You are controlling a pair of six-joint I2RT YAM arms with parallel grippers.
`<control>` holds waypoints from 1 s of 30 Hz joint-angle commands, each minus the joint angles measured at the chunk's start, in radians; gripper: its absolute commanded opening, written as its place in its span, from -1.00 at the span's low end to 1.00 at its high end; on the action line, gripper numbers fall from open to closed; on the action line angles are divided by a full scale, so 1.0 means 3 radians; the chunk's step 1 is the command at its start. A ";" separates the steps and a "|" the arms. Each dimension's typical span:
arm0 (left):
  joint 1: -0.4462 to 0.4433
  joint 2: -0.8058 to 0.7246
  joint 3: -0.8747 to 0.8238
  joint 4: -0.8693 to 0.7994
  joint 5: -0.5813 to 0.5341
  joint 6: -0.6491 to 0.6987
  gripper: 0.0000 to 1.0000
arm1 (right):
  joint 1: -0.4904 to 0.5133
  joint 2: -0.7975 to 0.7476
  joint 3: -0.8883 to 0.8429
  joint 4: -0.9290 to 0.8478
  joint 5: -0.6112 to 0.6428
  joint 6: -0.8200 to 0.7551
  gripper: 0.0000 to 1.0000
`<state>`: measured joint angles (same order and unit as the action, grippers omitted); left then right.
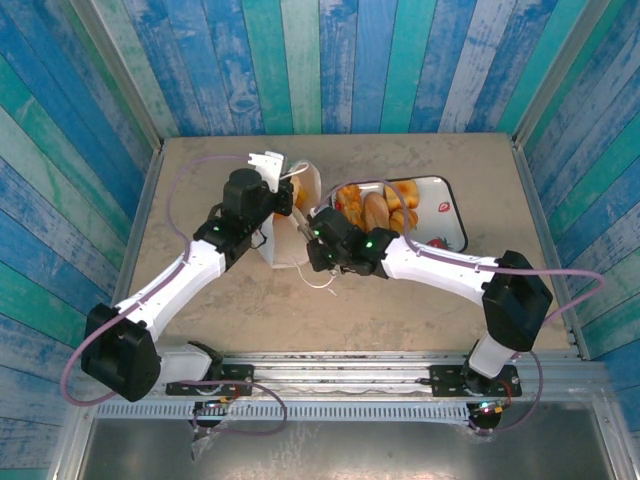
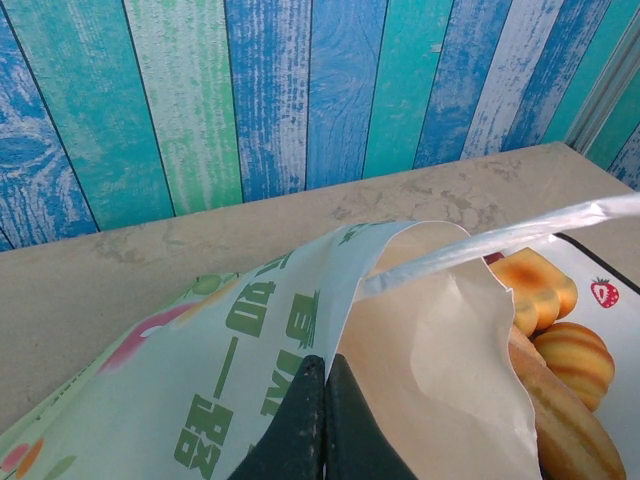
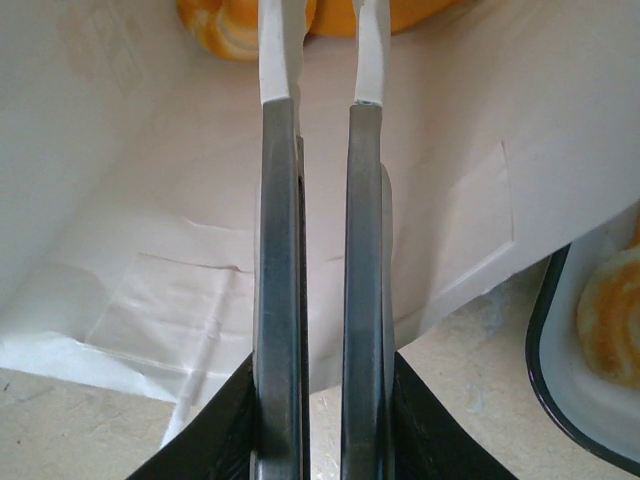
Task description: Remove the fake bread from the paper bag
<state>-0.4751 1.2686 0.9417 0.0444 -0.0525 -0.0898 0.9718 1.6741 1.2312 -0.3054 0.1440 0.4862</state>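
The white paper bag with green lettering sits tilted at the table's middle, its mouth toward the tray. My left gripper is shut on the bag's upper rim. My right gripper holds metal tongs with white tips that reach into the bag's open mouth. Several golden pieces of fake bread rest on the tray beside the bag's mouth. One orange piece shows just past the tongs' tips.
A white strawberry-print tray with a dark rim lies right of the bag, its corner near my right gripper. Blue-green plank walls enclose the tan table on three sides. A thin white handle loop trails on the table.
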 commanded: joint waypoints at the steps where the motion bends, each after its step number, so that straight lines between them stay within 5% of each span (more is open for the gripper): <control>1: -0.0001 0.0021 0.0085 0.0134 -0.0122 0.0015 -1.00 | -0.0020 -0.0007 0.0123 0.0072 -0.0067 0.0027 -0.65; 9: -0.0001 0.0035 0.0091 0.0151 -0.0656 -0.0132 -1.00 | -0.0064 -0.0299 -0.0181 0.0084 -0.0499 0.0171 -0.65; 19: -0.0001 0.0158 0.0139 0.0133 -0.0866 -0.0259 -1.00 | -0.0091 -0.0932 -0.0760 0.0493 -0.0751 0.0446 -0.64; 30: -0.0001 0.0123 0.0108 0.0128 -0.0895 -0.0335 -1.00 | -0.0357 -0.2490 -0.1617 0.0195 -0.0499 0.0921 -0.60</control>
<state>-0.4751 1.2915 0.9512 0.0521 -0.3115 -0.1741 0.8928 1.0397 0.7929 -0.2253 -0.0559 0.7013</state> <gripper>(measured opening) 0.043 0.279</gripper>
